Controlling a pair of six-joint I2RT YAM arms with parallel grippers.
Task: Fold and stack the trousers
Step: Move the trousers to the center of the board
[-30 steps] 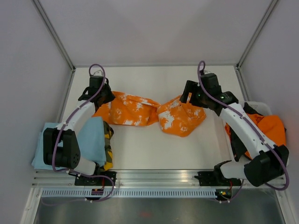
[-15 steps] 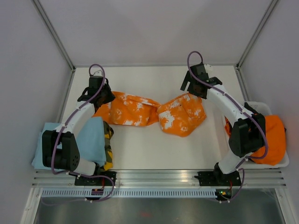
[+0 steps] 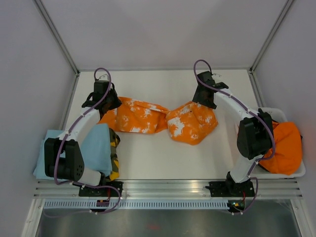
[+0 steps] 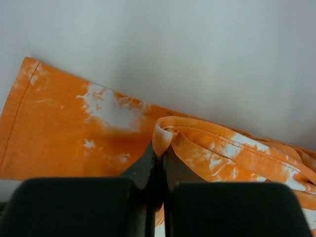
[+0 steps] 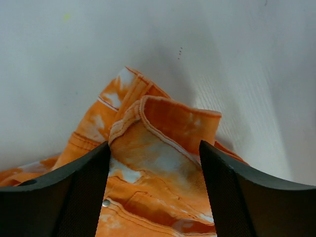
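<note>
The trousers, bright orange with white blotches, lie crumpled in a long band across the middle of the table. My left gripper is at their left end. In the left wrist view it is shut on a raised fold of hem, the rest of the trousers flat beneath. My right gripper sits at the far edge of the right-hand bunch. Seen from the right wrist, that gripper is open, a finger on each side of the upturned waistband, not pinching it.
A folded light blue cloth lies at the near left with a camouflage-patterned garment along its right side. A white bin at the right edge holds a plain orange garment. Enclosure walls stand on three sides.
The right arm lowered and turned its gripper, ending at the far edge of the trousers' right-hand bunch. The left gripper and the trousers have not moved.
</note>
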